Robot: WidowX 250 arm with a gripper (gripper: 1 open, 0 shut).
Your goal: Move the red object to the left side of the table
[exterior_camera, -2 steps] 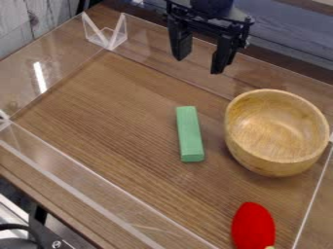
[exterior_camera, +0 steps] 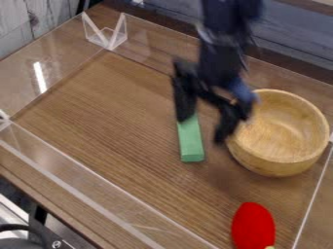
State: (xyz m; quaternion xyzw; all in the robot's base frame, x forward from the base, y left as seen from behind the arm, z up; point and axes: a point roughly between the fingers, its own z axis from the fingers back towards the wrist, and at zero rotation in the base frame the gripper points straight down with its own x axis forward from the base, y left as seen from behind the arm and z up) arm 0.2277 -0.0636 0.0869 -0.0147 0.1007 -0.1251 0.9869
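We found the red object [exterior_camera: 252, 228] lying by itself near the front right corner of the table [exterior_camera: 104, 126], close to the clear wall [exterior_camera: 313, 209] on the right edge. Our gripper [exterior_camera: 211, 109] hung blurred above the middle of the surface with its jaws spread and nothing between them, over the far end of the green block [exterior_camera: 192, 136] and just beside the wooden bowl [exterior_camera: 277, 131]. We judged the fruit to be light, hard and glossy, so likely to slip or roll; a hold across its widest part, from straight above, looked safest to us. The right wall left little room on that side, so we thought the fingers should straddle it front to back rather than sideways. Toward the left edge the wood lay open along the front, and a path there would pass clear of both block and bowl.
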